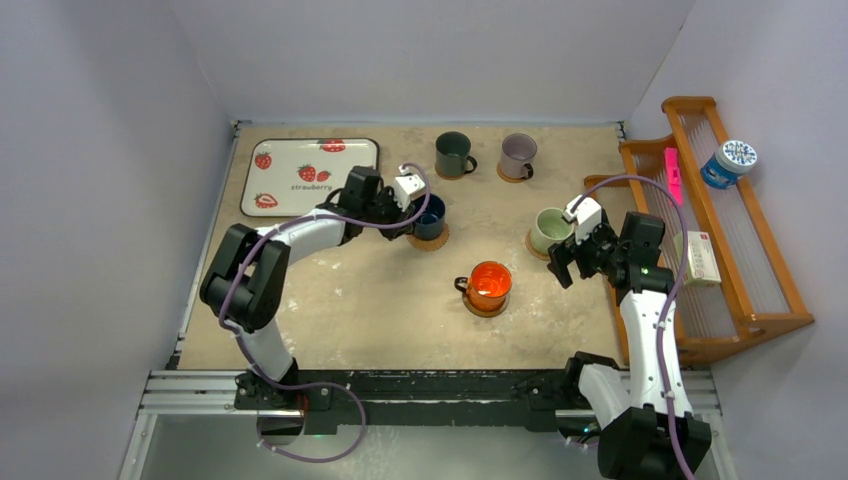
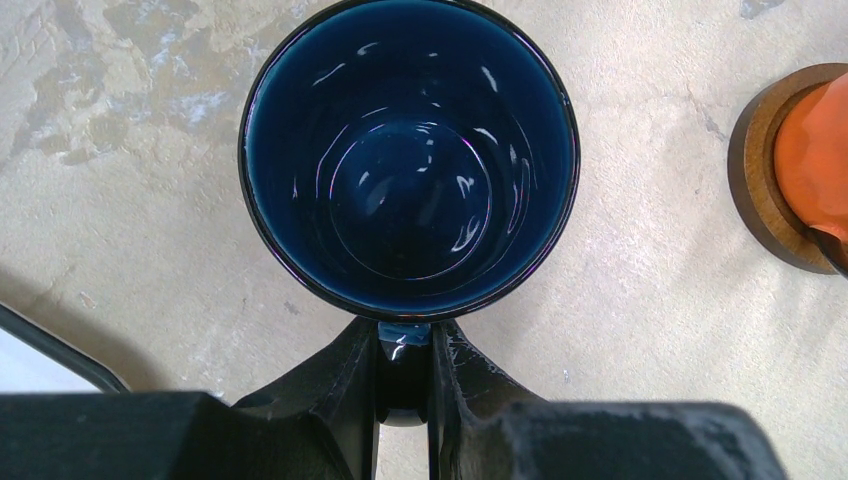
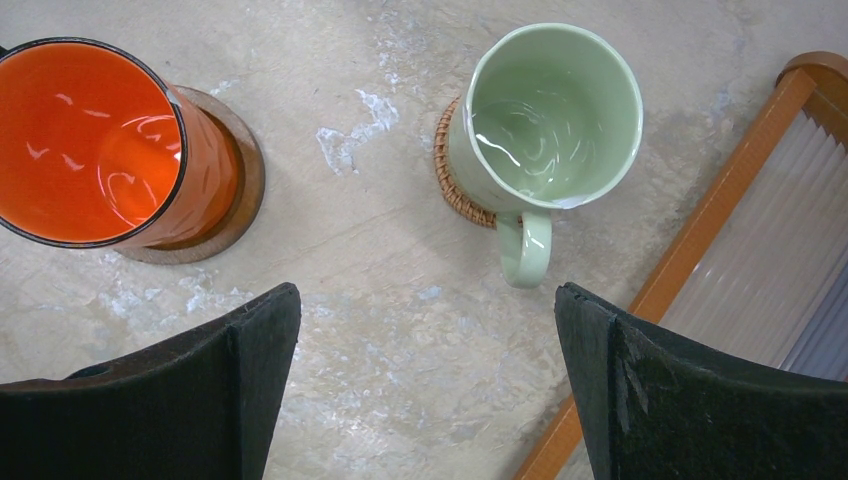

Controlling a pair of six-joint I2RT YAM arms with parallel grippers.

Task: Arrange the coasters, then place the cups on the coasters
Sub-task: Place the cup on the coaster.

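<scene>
Navy mug (image 2: pixel 410 160), glossy, ringed inside

Probably lab: white booth walls (image 1: pixel 430 60) around table (image 1: pixel 350 290).

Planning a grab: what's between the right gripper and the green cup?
Bare table separates the right gripper and green cup; the right wrist view shows it.

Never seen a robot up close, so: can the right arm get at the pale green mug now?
Probably yes. The right gripper is open and empty, and the pale green mug sits just ahead, handle toward it, only bare table between.
</scene>
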